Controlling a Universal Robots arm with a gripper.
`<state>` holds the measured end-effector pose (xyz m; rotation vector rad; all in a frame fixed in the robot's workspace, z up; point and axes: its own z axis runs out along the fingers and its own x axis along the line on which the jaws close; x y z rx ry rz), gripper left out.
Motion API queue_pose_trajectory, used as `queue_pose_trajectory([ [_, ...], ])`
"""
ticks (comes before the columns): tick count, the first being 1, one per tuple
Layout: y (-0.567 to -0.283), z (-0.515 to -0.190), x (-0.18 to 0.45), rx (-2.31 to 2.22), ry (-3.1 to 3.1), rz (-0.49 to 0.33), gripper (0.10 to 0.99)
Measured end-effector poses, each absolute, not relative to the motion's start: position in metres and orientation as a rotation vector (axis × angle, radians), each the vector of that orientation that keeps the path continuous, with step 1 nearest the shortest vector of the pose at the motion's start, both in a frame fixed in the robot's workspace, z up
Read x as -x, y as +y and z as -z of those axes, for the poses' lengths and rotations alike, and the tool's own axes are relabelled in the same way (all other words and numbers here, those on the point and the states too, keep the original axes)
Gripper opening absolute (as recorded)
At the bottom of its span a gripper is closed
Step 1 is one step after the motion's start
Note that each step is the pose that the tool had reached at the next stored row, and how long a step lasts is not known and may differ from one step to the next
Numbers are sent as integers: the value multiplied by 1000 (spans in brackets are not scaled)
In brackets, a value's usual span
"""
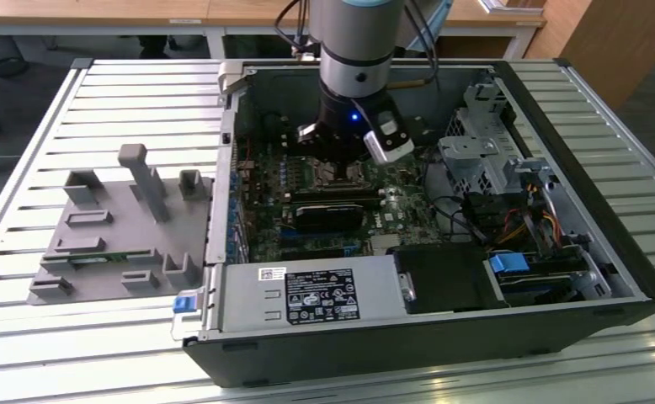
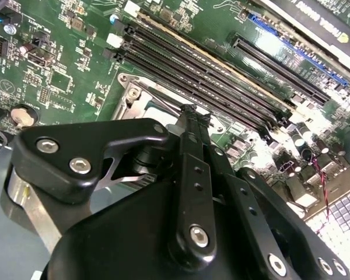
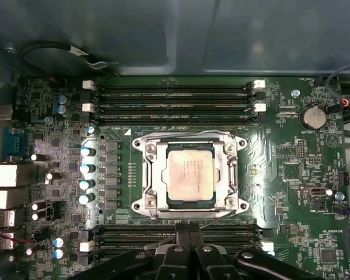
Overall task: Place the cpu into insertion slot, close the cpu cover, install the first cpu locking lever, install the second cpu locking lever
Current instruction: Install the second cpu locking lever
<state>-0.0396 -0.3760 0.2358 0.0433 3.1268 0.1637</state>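
Observation:
The cpu [image 3: 190,177], a silvery-grey square chip, lies flat in the insertion slot [image 3: 139,204] on the green motherboard. The cpu cover [image 3: 154,175], a silvery frame, is down around the chip. One thin wire lever [image 3: 181,135] runs along the socket's far side. Another lever [image 3: 221,217] shows as a thin wire along the side nearest my gripper. My gripper [image 3: 189,232] hovers just off that side with its black fingers pressed together and nothing between them. In the second wrist view, the gripper [image 2: 189,111] has its tips over the socket's edge [image 2: 141,100]. In the exterior view, the gripper [image 1: 339,172] hangs low inside the open computer case.
Black memory slots [image 3: 172,96] flank the socket on two sides. A black card [image 1: 333,215], a power supply [image 1: 305,295], a drive cage [image 1: 479,160] and loose cables crowd the case. A grey fixture tray [image 1: 114,227] sits on the slatted table at the exterior view's left.

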Motion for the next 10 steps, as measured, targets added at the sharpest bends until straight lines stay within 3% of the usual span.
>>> queue_pose_trajectory([
  [10, -376, -232, 44, -43, 3127, -165, 125],
])
